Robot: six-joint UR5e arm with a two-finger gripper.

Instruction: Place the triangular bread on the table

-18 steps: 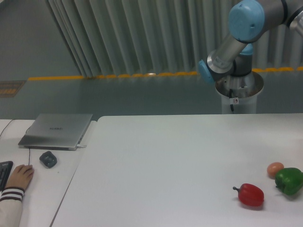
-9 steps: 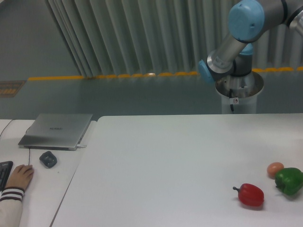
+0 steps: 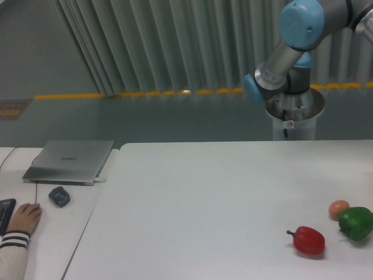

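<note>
White and smooth, the surface [image 3: 204, 198] fills most of my view, running from the lower left edge out past the right of the frame. Behind it I see grey-green flooring with a yellow line [image 3: 134, 93] across it and a wall of pale vertical slats [image 3: 175, 41]. At upper right the arm [image 3: 291, 52] shows only its silver links and blue joint caps above its round base [image 3: 294, 111]; the links run out of frame at the top right corner. The tool is outside my picture, so I cannot tell whether its fingers are spread or pressed together. I cannot find the triangular bread anywhere in view either; it is neither on the surface nor elsewhere in the frame.

To the left stands a narrower white desk [image 3: 58, 233], just beside the main surface, carrying a closed grey laptop [image 3: 70, 160]. A person's hand [image 3: 24, 217] in a striped cuff rests near the desk's front edge, next to a dark keyboard corner [image 3: 6, 213].

Near the right edge of the surface lies a green pepper [image 3: 356, 223], partly cut off by the frame. A red pepper [image 3: 308, 240] lies to its left, apart from it. A dark mouse [image 3: 59, 196] sits on the desk below the laptop. Smallest, an orange-brown ball [image 3: 338, 209] sits just beside the green pepper.
</note>
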